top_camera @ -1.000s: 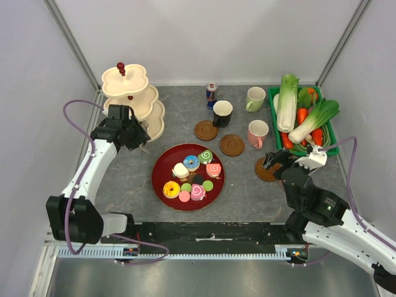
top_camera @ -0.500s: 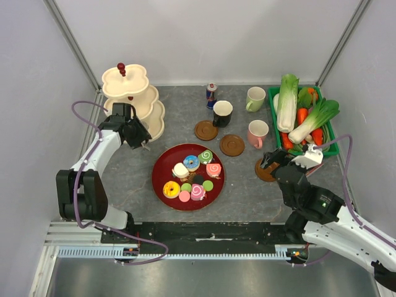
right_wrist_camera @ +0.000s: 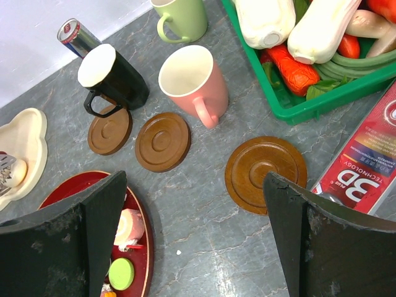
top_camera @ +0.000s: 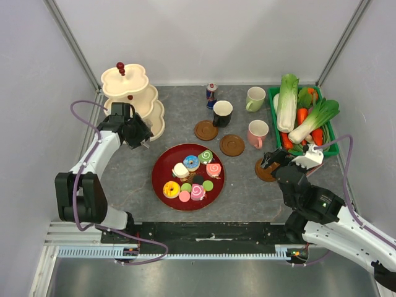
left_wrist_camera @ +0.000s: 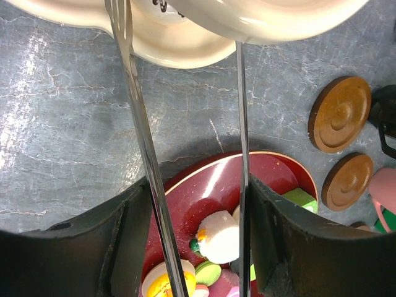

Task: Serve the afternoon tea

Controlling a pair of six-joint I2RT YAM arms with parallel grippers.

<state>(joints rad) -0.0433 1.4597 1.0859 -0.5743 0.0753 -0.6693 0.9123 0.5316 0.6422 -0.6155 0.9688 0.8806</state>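
The red plate (top_camera: 162, 179) holds the pastries: blue donut (top_camera: 191, 163), yellow donut (top_camera: 171, 189), green swirl roll (top_camera: 205, 156), pink swirl roll (top_camera: 213, 169), macarons. The black mug (top_camera: 222, 112), pale green mug (top_camera: 255, 98) and pink mug (top_camera: 257, 132) stand at the back right. My left gripper (top_camera: 139, 137) is partly open around metal tongs (left_wrist_camera: 139, 117), whose open tips reach the cream tiered stand's (top_camera: 127, 83) bottom tier. A small cream piece (right_wrist_camera: 15, 172) lies there by the tips. My right gripper (top_camera: 270, 162) is open and empty above a brown coaster (right_wrist_camera: 266, 173).
Two more brown coasters (top_camera: 205, 130) (top_camera: 232, 145) lie by the black and pink mugs. A red-and-blue can (top_camera: 211, 94) stands at the back. A green tray of toy vegetables (top_camera: 302, 117) fills the right side. A red printed box (right_wrist_camera: 365, 161) lies in front of it.
My left gripper has stayed by the stand. My right gripper has stayed over the coaster.
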